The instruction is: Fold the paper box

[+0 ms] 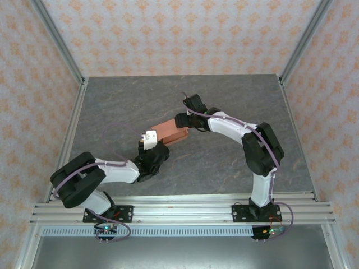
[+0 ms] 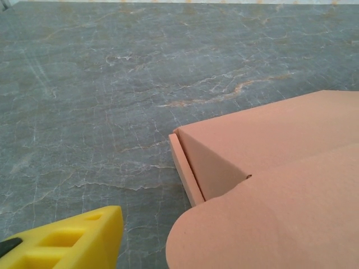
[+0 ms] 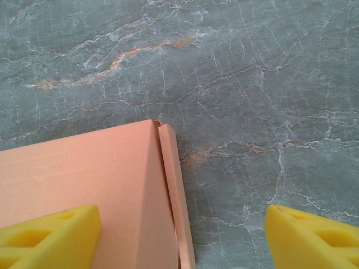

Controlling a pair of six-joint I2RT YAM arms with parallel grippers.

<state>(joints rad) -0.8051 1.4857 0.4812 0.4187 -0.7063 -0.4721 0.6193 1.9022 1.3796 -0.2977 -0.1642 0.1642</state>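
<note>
Closing step: box (image 1: pixel 171 132) sits at the table (image 1: pixel 224 168) centre, end flap (image 3: pixel 171 185) not tucked; your right gripper (image 3: pixel 180 219) gapes open astride that edge, left gripper (image 1: pixel 150 140) state unclear, so next press the flap flush.

Nothing can be read: no lettering, label, brand, number or sign is legible on the paper box (image 1: pixel 171 133), the bench (image 1: pixel 112 112) or the patterned walls (image 1: pixel 185 33).
</note>
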